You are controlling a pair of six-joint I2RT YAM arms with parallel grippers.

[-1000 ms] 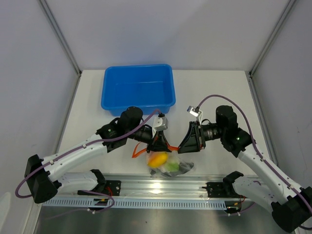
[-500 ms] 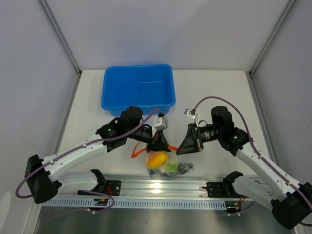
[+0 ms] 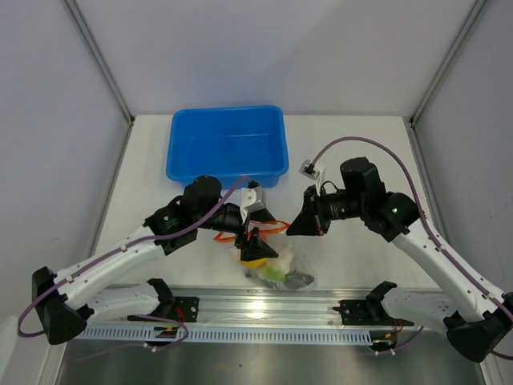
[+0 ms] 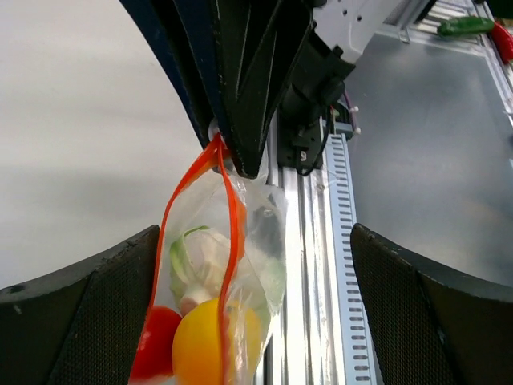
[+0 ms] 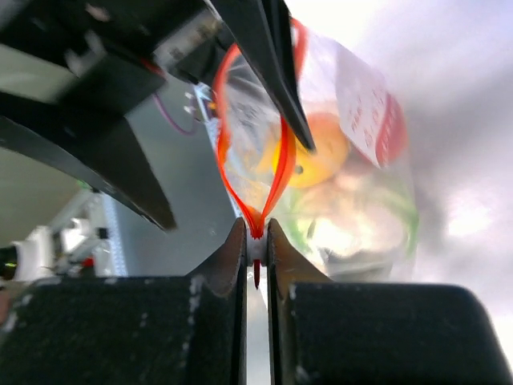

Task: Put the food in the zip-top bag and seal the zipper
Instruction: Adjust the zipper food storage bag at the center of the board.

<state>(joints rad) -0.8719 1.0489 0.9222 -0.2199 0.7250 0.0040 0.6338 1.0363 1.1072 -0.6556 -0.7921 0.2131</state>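
Note:
The clear zip-top bag (image 3: 276, 265) hangs above the table's near edge, just in front of the rail. Inside it is food: a yellow-orange piece (image 4: 212, 345), a red piece (image 4: 152, 345) and white cauliflower with green leaves (image 4: 200, 257). My right gripper (image 5: 256, 228) is shut on one end of the red-orange zipper (image 5: 280, 160). From that pinch the zipper's two strips spread apart in a loop. My left gripper (image 4: 255, 233) is open, its fingers (image 4: 80, 321) standing either side of the bag's upper part without touching it.
The blue tub (image 3: 227, 144) stands at the back of the table, behind both arms. A metal rail (image 3: 264, 309) runs along the near edge below the bag. A green item (image 4: 465, 24) lies on the metal surface beyond the rail.
My left gripper has opened and let go of the zipper. My right gripper has shut on the zipper's end and shifted a little toward the blue tub.

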